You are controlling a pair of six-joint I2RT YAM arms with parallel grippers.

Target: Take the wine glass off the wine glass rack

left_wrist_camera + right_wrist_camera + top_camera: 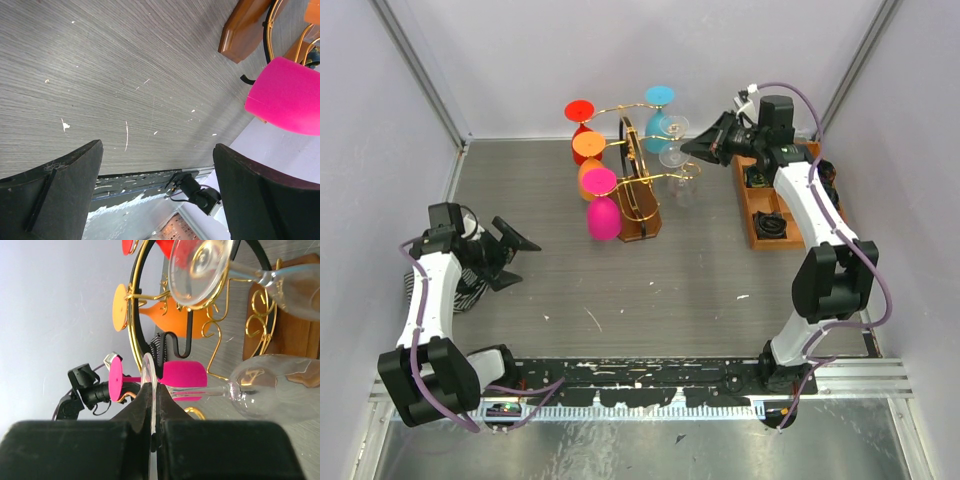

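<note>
The wine glass rack (638,192) is gold wire on a brown wooden base (642,225) at the back middle. Red, orange, pink and blue glasses and two clear ones hang from it upside down. My right gripper (692,148) reaches in from the right and is shut on the round foot (148,371) of a clear wine glass (270,387). Its stem (210,391) runs down from my fingers to the bowl. A second clear glass (200,267) hangs just above. My left gripper (515,255) is open and empty at the left, low over the table. It also shows in the left wrist view (157,165).
An orange-brown compartment tray (765,208) lies under my right arm at the back right. A pink glass (603,217) hangs on the rack's left side, and shows in the left wrist view (287,95). A striped cloth (470,292) lies by my left arm.
</note>
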